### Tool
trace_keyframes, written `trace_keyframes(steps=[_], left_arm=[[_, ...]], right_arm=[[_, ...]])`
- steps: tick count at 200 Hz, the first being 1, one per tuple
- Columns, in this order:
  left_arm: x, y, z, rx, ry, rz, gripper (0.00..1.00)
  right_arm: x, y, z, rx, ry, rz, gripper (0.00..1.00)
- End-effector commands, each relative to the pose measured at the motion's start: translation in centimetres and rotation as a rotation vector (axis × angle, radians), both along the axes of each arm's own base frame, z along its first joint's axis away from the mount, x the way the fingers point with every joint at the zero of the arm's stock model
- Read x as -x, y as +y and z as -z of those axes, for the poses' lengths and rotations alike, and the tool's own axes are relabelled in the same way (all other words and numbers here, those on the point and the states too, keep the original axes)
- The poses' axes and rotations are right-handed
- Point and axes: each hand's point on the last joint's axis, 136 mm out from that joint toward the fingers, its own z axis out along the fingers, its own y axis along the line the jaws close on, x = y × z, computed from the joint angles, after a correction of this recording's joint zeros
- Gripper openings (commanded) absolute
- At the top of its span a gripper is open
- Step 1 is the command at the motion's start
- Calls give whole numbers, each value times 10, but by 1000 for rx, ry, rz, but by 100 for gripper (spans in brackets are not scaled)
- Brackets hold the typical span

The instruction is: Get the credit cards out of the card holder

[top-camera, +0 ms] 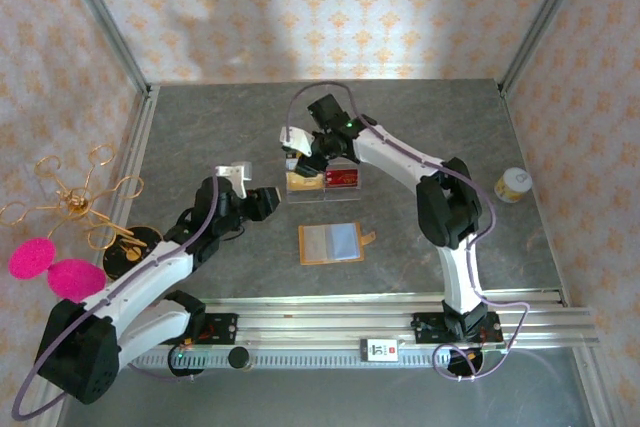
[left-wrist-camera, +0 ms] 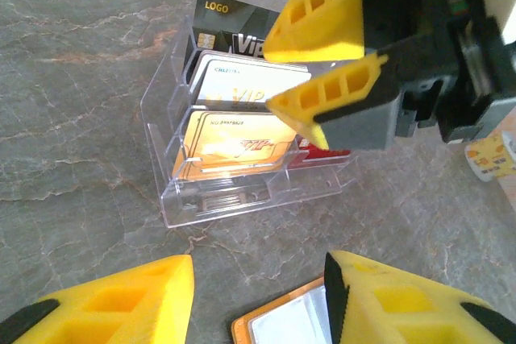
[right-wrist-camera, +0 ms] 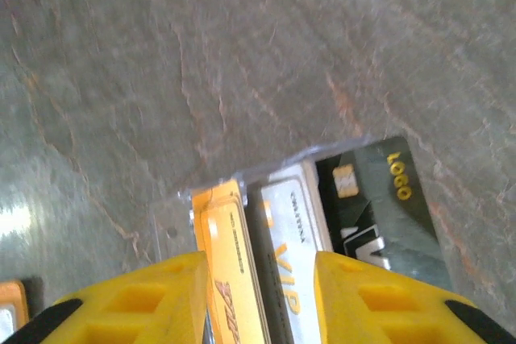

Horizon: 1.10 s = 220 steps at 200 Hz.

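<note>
Cards (left-wrist-camera: 242,90) are stood in tiers in a clear stand (left-wrist-camera: 157,110). The wallet (top-camera: 331,243) is laid open on the table (top-camera: 200,127), near the stand. The right gripper (left-wrist-camera: 268,72) is held over the stand, jaws parted, nothing pinched. The left gripper (left-wrist-camera: 258,267) is spread, empty, over bare table left of the stand.

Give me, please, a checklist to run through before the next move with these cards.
1. Right tool open, nothing gripped: ok.
2. Left tool open and empty: ok.
3. Card holder lying open and flat: ok.
4. Holder's sleeves free of cards: cannot tell.
5. Red card seated in the clear stand: ok.
6. Right tool clear of the stand: not ok, it hovers close over the cards.
</note>
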Motion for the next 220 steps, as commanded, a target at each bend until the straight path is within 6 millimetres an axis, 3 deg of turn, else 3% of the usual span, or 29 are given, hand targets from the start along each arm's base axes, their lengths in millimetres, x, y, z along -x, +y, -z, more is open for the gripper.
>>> trace_keyframes(steps=[1,15,39,56,77,91,112,194,207,220], left_arm=[[0,-1,-24,97,-90,-11,49],[3,2,-28,114,-118,-21,50],[10,5,-27,118,-132,-23,51],[17,7,-18,148,-104,-33,51],[27,8,-1,174,-66,-33,50],[31,7,7,197,-50,-27,49],[36,5,13,219,-40,-16,49],[44,1,18,216,-24,21,46],[46,-1,21,209,-13,35,44],[48,-7,24,199,1,58,42]], right_arm=[[9,15,-63,-281,66,176,39],[18,15,-71,-420,128,308,39],[33,-8,-52,-479,219,610,39],[55,-31,-20,-436,295,776,40],[100,-48,26,-277,298,867,40],[129,-50,51,-188,309,871,40],[157,-45,71,-134,322,862,40],[171,-43,115,84,192,872,41],[174,-44,124,115,194,868,36],[175,-47,128,124,196,881,21]])
